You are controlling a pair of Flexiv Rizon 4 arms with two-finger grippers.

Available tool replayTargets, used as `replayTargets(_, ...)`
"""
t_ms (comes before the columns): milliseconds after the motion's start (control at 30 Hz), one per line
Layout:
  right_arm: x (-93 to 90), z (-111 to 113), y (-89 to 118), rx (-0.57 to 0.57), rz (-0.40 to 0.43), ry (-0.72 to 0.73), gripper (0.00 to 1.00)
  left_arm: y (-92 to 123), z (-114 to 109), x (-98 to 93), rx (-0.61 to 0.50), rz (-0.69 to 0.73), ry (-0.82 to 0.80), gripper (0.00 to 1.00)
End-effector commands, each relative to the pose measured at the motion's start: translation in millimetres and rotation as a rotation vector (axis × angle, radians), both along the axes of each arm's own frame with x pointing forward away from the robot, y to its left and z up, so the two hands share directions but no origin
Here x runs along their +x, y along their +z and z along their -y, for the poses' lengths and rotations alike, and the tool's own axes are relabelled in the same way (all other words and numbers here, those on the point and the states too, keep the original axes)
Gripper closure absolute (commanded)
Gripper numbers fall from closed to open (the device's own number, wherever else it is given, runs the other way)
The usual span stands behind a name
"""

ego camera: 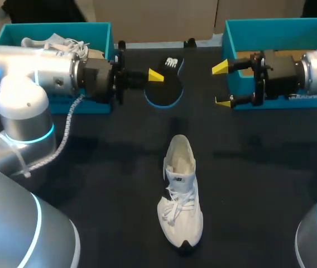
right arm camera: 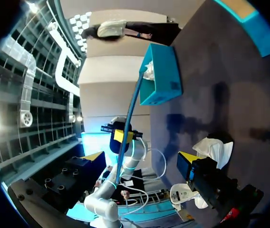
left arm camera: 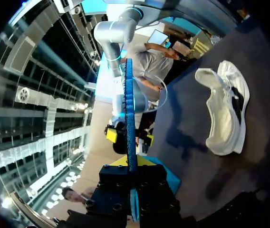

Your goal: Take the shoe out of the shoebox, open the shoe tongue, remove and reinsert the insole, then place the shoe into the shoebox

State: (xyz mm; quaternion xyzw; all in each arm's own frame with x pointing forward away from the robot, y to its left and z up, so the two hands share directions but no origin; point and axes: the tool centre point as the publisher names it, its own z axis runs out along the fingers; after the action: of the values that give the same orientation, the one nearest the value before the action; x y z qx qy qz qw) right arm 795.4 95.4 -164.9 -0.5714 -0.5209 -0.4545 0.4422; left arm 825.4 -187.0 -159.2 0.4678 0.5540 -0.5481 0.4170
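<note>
A white shoe [ego camera: 179, 195] lies on the dark table in front of me, its opening toward the boxes; it also shows in the left wrist view [left arm camera: 225, 109]. My left gripper [ego camera: 155, 75] hangs above the table's far middle, shut on the edge of a black insole [ego camera: 167, 92] with a blue rim. Seen edge-on, the insole [left arm camera: 129, 114] stands up between that gripper's [left arm camera: 131, 164] fingers. My right gripper [ego camera: 221, 85] faces it from the right, open and empty, in front of the right teal shoebox [ego camera: 281, 27]. From the right gripper [right arm camera: 139, 159], the insole [right arm camera: 130, 114] is a thin blue line.
A left teal shoebox [ego camera: 100, 33] at the back left holds another white shoe [ego camera: 63, 42]; my left arm crosses in front of it. That box [right arm camera: 163, 80] also shows in the right wrist view. Bare tabletop lies around the shoe.
</note>
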Motion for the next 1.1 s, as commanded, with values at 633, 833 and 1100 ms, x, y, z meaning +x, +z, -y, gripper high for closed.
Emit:
replayTargets(633,-1.7,-6,1,-0.016,0.016,0.000,0.00,-10,25,-6.6,0.011,0.171,0.100,1.00)
replayTargets(833,-1.5,-18,1,-0.040,0.036,0.021,0.00,-14,28,-3.1,0.023,0.215,0.116,1.00)
replayTargets(1100,0.9,-36,-7,-0.068,0.069,0.077,0.17,-17,34,4.7,0.028,0.240,0.134,1.00)
